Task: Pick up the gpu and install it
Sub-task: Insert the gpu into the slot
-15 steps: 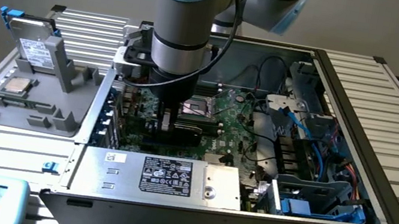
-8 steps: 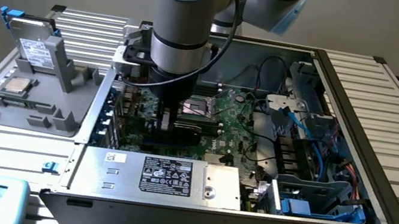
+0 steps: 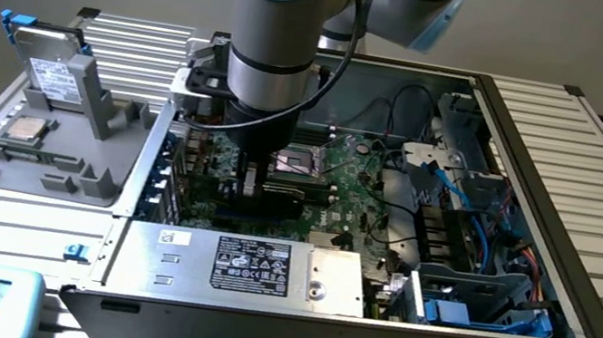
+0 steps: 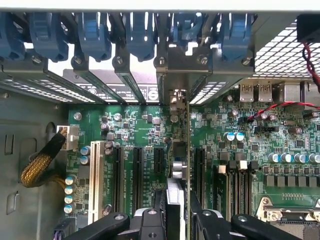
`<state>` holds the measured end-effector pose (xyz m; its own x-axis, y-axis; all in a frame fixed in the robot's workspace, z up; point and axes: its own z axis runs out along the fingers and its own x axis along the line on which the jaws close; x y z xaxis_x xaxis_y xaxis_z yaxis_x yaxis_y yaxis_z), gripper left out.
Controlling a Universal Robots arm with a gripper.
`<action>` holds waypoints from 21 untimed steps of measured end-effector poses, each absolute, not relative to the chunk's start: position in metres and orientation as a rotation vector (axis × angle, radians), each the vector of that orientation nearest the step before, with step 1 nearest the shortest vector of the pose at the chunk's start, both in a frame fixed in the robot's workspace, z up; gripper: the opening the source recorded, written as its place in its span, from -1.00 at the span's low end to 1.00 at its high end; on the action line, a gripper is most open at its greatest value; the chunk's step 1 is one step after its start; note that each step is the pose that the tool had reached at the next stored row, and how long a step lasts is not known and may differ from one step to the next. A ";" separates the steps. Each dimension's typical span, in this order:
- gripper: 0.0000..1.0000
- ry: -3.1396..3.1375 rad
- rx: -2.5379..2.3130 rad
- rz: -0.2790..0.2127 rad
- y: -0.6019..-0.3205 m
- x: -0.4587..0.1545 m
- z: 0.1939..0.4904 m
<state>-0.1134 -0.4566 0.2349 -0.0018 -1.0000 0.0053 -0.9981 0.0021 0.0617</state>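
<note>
Edge-on in the wrist view, the gpu [image 4: 176, 180] stands upright between the black fingers [image 4: 150, 220] of my gripper [image 4: 176, 220], which is shut on it. Its silver end bracket [image 4: 175, 97] reaches toward the rear slot openings under the blue clips [image 4: 140, 35]. The card hangs over the green motherboard [image 4: 250, 150], just beside the black expansion slots [image 4: 137, 170]; whether it is seated, I cannot tell. In the exterior view my gripper [image 3: 253, 170] is lowered inside the open computer case [image 3: 574, 297], with the gpu [image 3: 255, 187] below it.
A silver power supply [image 3: 260, 268] fills the case's near side. Blue cables [image 3: 485, 246] and drive bays lie on the exterior view's right. A grey tray [image 3: 45, 163] on the exterior view's left holds a hard drive [image 3: 53, 77]. A braided cable [image 4: 40, 165] runs beside the board.
</note>
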 end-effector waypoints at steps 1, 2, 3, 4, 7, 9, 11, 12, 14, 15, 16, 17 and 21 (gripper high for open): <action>-0.43 -2.190 2.185 -0.061 -0.457 -0.113 0.234; -0.43 -2.190 2.186 -0.060 -0.457 -0.114 0.233; -0.43 -2.190 2.186 -0.059 -0.457 -0.114 0.233; -0.43 -2.191 2.187 -0.059 -0.457 -0.114 0.233; -0.43 -2.190 2.193 -0.048 -0.457 -0.117 0.232; -0.43 -2.187 2.196 -0.048 -0.458 -0.117 0.232; -0.43 -2.188 2.194 -0.048 -0.457 -0.118 0.232; -0.43 -2.189 2.194 -0.048 -0.457 -0.118 0.231; -0.43 -2.189 2.193 -0.052 -0.457 -0.119 0.232; -0.43 -2.191 2.191 -0.050 -0.457 -0.119 0.231; -0.43 -2.191 2.191 -0.049 -0.457 -0.119 0.231; -0.43 -2.191 2.191 -0.049 -0.457 -0.119 0.231; -0.43 -2.192 2.191 -0.049 -0.457 -0.119 0.231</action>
<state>-0.1192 -0.4572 0.2314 0.0000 -1.0000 0.0073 -0.9986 0.0004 0.0522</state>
